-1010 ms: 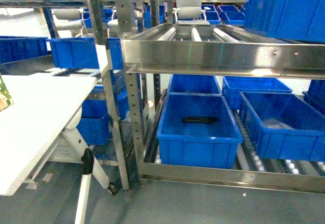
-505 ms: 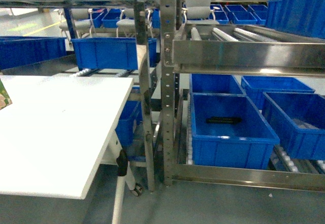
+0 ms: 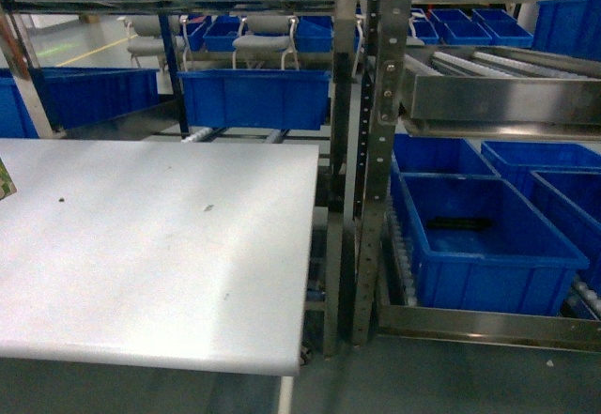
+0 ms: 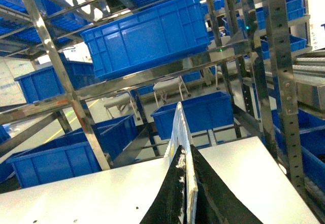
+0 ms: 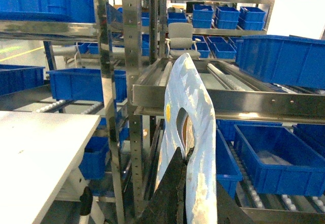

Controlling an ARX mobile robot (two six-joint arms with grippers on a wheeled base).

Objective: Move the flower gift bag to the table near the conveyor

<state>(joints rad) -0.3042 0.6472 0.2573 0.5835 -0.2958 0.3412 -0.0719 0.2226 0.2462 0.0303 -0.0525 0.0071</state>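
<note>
The flower gift bag [image 5: 192,99], pale blue with yellow flecks and a cut-out handle, hangs upright in the right wrist view. My right gripper [image 5: 186,154] is shut on its lower part, right of the table [image 5: 35,142] and facing the conveyor [image 5: 226,79]. In the left wrist view my left gripper [image 4: 186,155] is shut on a thin pale bag [image 4: 179,122] seen edge-on above the table [image 4: 101,193]. The head view shows the white table [image 3: 160,264], the conveyor [image 3: 488,62] at right, and a green patterned corner [image 3: 5,177] at the left edge. Neither gripper shows there.
Steel uprights [image 3: 371,151] stand just past the table's right edge. Blue bins [image 3: 488,236] sit on the lower roller tier, another blue bin [image 3: 254,95] behind the table. Grey chairs [image 3: 268,34] stand further back. Tiny dark specks mark the tabletop.
The head view has swung left: the table now fills the left and middle, while the steel uprights and blue bins have slid to the right. The green corner stays at the left edge.
</note>
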